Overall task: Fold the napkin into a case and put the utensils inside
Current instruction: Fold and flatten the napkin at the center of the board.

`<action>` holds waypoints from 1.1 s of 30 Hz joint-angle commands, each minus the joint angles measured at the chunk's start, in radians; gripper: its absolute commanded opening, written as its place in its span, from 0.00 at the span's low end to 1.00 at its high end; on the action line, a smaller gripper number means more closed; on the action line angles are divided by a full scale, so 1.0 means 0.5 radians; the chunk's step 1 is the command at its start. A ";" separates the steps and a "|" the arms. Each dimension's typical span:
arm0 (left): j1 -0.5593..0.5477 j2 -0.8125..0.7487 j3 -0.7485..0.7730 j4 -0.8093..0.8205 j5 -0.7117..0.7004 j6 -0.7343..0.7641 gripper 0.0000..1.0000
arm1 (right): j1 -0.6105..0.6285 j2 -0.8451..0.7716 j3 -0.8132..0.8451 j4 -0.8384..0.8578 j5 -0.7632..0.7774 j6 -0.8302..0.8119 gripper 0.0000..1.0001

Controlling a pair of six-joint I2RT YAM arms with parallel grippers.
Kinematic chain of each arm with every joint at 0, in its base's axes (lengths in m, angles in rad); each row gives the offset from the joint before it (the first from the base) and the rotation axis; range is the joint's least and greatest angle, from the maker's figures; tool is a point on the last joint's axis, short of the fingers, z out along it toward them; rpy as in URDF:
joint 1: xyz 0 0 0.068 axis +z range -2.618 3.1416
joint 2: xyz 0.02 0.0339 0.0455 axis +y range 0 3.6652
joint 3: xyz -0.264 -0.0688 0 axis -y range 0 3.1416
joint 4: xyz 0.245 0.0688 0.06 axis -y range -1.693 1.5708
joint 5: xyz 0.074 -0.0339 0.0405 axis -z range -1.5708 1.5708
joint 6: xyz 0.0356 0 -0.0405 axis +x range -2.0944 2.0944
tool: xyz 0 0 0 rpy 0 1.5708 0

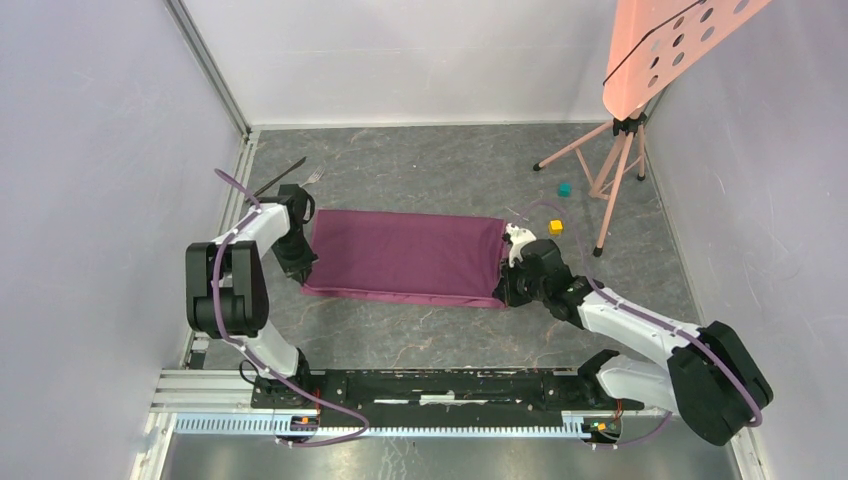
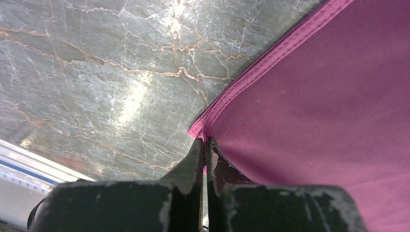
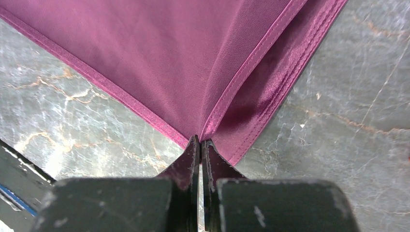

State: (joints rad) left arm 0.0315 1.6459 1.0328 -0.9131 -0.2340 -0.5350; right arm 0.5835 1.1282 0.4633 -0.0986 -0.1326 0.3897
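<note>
Where the cloth lay: the napkin (image 1: 405,258) was flat on the table (image 1: 420,170) between the two arms, long side running left to right. At its right end the right wrist view showed two layers, one hem lying over another.
Left claw: the left gripper (image 2: 205,145) was closed on the near-left corner, hem nipped between the fingers.
Right claw: the right gripper (image 3: 200,142) was closed on the near-right corner, where the hems ran together into the pinch. Whether it held one layer or both could not be told.
Cutlery: the fork (image 1: 314,177) and the knife (image 1: 280,178) lay on the table beyond the far-left corner, apart from the cloth.
Handling (judged): thin, light and limp, with no stiffness of its own. It would sag between pinch points, and the smooth weave would likely slip in a narrow grip. Not fragile.
Where to hold (judged): at the corners, on the stitched hem, which is thicker and gives better bite. Both corners should be carried level so the edge stays taut.
Risk (judged): the lower layer could drag or the fold could skew.
Cutlery handling (judged): rigid, slick and low-lying; best pinched across the handle.
</note>
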 commanded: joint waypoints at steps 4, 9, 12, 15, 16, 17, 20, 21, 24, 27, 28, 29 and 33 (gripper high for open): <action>0.008 0.058 0.016 0.036 -0.001 -0.027 0.02 | 0.014 0.094 -0.055 0.172 0.000 0.024 0.00; 0.008 -0.049 0.061 -0.021 -0.030 -0.022 0.02 | 0.014 0.015 0.034 0.088 0.013 0.005 0.00; 0.008 -0.116 0.082 -0.054 -0.032 -0.022 0.02 | 0.020 -0.025 0.083 0.027 0.001 0.005 0.00; 0.008 -0.152 0.082 -0.058 -0.034 -0.018 0.03 | 0.035 -0.050 0.096 0.009 -0.026 0.023 0.00; 0.008 -0.149 0.077 -0.058 -0.032 -0.018 0.04 | 0.040 -0.057 0.090 0.008 -0.030 0.030 0.00; 0.009 -0.141 0.073 -0.055 -0.029 -0.019 0.04 | 0.044 -0.059 0.084 0.011 -0.030 0.042 0.00; 0.008 -0.097 0.055 -0.035 -0.020 -0.015 0.04 | 0.056 -0.054 0.046 0.049 -0.027 0.061 0.00; 0.010 -0.082 0.053 -0.025 -0.017 -0.018 0.04 | 0.057 -0.043 0.035 0.063 -0.029 0.066 0.00; 0.008 -0.042 0.060 -0.008 -0.033 -0.016 0.05 | 0.061 -0.007 0.010 0.092 -0.046 0.079 0.00; 0.008 -0.016 0.067 -0.011 -0.078 -0.008 0.16 | 0.068 0.004 -0.007 0.100 -0.069 0.088 0.00; 0.009 -0.028 0.062 -0.011 -0.088 -0.005 0.20 | 0.068 0.001 -0.002 0.074 -0.066 0.084 0.00; 0.007 -0.039 0.055 -0.008 -0.095 -0.006 0.24 | 0.067 -0.009 0.003 0.039 -0.059 0.074 0.00; 0.008 -0.156 0.039 -0.035 -0.233 -0.002 0.41 | 0.069 -0.109 0.022 -0.130 -0.100 0.048 0.13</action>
State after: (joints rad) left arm 0.0315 1.6310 1.0420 -0.9295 -0.2630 -0.5343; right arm 0.6132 1.1240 0.4679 -0.1066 -0.1570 0.4213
